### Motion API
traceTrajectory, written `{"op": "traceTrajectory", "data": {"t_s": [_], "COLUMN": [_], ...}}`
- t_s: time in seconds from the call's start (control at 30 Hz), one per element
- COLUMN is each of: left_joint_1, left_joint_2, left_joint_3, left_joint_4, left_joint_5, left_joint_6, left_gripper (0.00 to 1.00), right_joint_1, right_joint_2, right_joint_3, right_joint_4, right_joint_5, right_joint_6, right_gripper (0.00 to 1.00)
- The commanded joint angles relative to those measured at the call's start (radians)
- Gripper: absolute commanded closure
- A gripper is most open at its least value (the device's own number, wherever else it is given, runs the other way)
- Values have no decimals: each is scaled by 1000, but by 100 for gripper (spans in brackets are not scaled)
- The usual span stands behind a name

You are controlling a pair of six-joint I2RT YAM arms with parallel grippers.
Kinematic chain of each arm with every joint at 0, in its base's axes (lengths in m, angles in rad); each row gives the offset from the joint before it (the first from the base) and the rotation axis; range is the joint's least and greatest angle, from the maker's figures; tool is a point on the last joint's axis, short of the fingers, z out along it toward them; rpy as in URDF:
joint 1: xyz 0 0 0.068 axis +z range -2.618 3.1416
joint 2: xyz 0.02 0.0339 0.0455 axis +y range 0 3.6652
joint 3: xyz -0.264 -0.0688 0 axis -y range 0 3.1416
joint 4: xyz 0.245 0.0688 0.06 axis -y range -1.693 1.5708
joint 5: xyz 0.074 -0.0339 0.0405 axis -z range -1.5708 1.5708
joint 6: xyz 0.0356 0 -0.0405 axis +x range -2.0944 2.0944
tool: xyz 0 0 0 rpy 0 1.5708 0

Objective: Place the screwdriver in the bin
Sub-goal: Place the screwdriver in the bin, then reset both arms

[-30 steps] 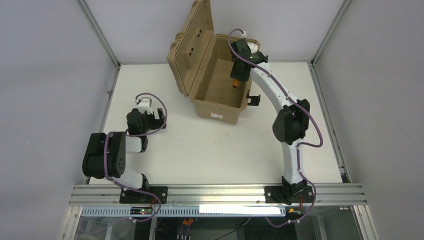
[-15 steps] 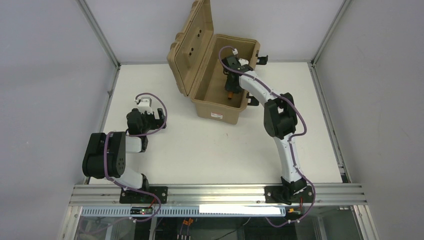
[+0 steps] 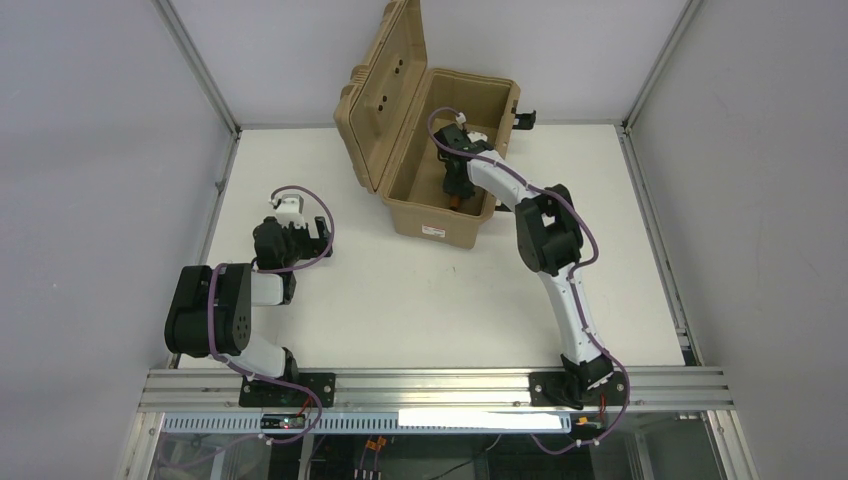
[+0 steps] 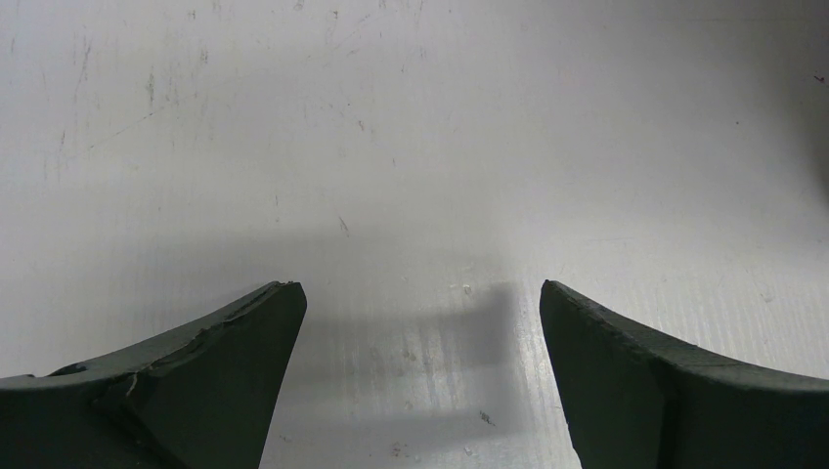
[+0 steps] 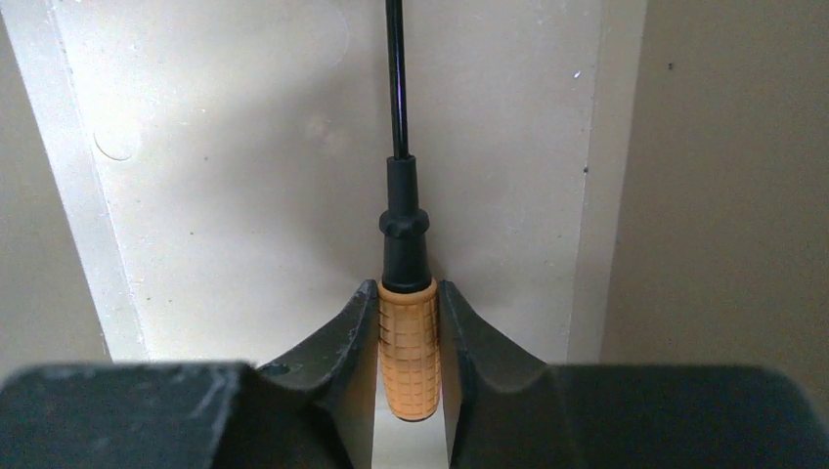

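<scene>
The bin (image 3: 435, 222) is a tan hard case with its ribbed lid (image 3: 385, 95) standing open at the back of the table. My right gripper (image 3: 456, 193) reaches down inside the bin. In the right wrist view it (image 5: 409, 293) is shut on the orange handle of the screwdriver (image 5: 409, 342), whose thin black shaft points away toward the bin's pale inner wall (image 5: 244, 176). A bit of orange shows in the top view (image 3: 456, 199). My left gripper (image 3: 322, 238) is open and empty, low over the white table (image 4: 411, 147) at the left.
The bin's black latches stick out on its right side (image 3: 527, 119). Grey walls and metal frame posts enclose the table. An aluminium rail (image 3: 430, 385) runs along the near edge by both arm bases.
My right gripper moved from the bin's right rim leftward and down into the bin, carrying the screwdriver. The left arm has not moved.
</scene>
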Motion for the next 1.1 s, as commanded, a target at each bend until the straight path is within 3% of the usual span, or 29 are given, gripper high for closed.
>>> {"op": "traceTrajectory", "data": {"t_s": [0.0,0.23,0.33,0.37,1.07], "left_joint_1": [-2,-2,-2,-2,-2], "left_joint_2": [-20,-20,-20,-20,-20], "left_joint_3": [10,9,9,9,9], "left_joint_4": [31,31,31,31,31], "left_joint_5": [-5,-5,-4,-5,-5], "left_joint_6": [10,10,10,10,10], "left_gripper": [1,1,1,1,1], "right_joint_1": [6,6,8,10,41], "right_joint_2": [-16,-17,-14,-15,-89], "right_joint_3": [4,37,44,44,234], "right_joint_4": [41,21,15,16,-107], "right_joint_5": [8,5,9,10,63], "right_joint_6": [12,-4,-7,-8,-67], "right_gripper": [69,32,5,1,1]}}
